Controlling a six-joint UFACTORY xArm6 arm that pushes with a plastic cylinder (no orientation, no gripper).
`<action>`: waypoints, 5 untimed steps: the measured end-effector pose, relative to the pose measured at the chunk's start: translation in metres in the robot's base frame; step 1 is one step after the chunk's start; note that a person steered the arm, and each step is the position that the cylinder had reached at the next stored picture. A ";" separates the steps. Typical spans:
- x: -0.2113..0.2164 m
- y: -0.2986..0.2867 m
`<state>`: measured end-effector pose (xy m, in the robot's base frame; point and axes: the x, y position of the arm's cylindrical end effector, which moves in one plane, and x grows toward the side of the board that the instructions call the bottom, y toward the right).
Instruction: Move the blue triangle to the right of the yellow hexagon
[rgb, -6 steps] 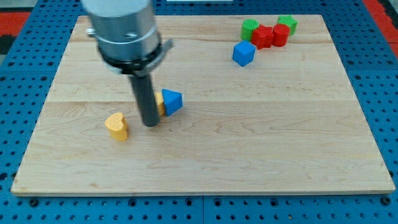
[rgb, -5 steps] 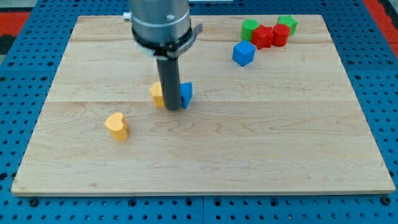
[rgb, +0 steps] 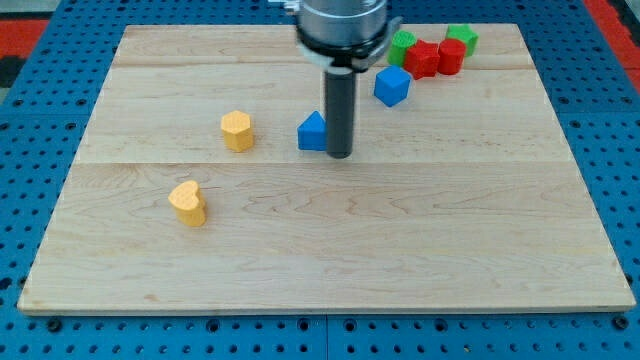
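1. The blue triangle sits near the middle of the tabletop, a little toward its far edge.
2. The yellow hexagon lies to its left, apart from it, level with it.
3. I have no pincer to open or close; my tip stands right against the triangle's right side and holds nothing.
4. A yellow heart lies toward the near left.
5. A blue cube sits toward the far right corner; beyond it cluster two red blocks and two green blocks.
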<state>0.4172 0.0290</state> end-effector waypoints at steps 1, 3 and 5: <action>-0.030 -0.013; 0.058 -0.048; -0.004 -0.101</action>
